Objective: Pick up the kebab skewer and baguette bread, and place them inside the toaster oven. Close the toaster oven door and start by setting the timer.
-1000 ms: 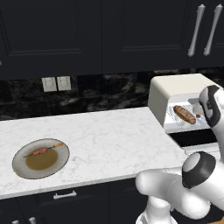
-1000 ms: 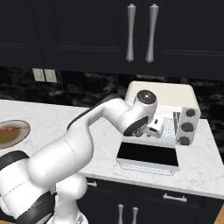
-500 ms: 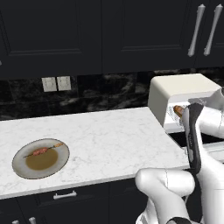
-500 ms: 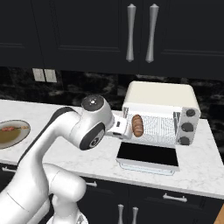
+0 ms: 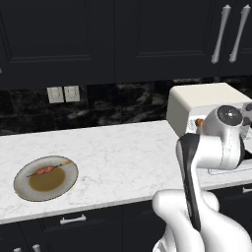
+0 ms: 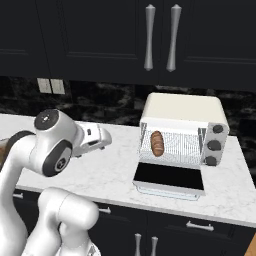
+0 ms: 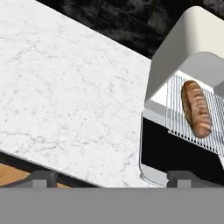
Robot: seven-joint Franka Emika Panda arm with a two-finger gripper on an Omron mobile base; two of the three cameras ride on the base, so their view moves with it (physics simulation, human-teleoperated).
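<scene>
Left base view: the kebab skewer [image 5: 49, 170] lies across the far part of a round grey plate [image 5: 22, 189], over a brown patch at the plate's middle. The plate sits on the white marble counter [image 5: 123, 157], well to the left of the toaster oven [image 5: 206, 101]. The cream-white oven stands at the right end of the counter, partly hidden by the arm's white wrist. A small reddish-brown end of the baguette bread [image 5: 199, 122] shows inside the oven opening, just beside the arm. Two pale wall sockets [image 5: 64, 93] sit on the dark backsplash.

Right base view: the toaster oven [image 6: 182, 107] stands with its door [image 6: 170, 176] dropped flat onto the counter, dark glass facing up. The baguette [image 6: 157, 143] lies on the wire rack [image 6: 182, 147], toward the left side of the cavity. Three dark knobs [image 6: 214, 145] run down the oven's right face. The gripper [image 6: 102, 137] hangs over the counter to the left of the oven, clear of it and holding nothing visible; the finger spread cannot be read here.

Hand view: the two fingertips [image 7: 41, 178] stand wide apart with nothing between them. The baguette [image 7: 197, 108] rests on the rack inside the open oven [image 7: 175, 48]. The door [image 7: 175, 155] lies open below it.
</scene>
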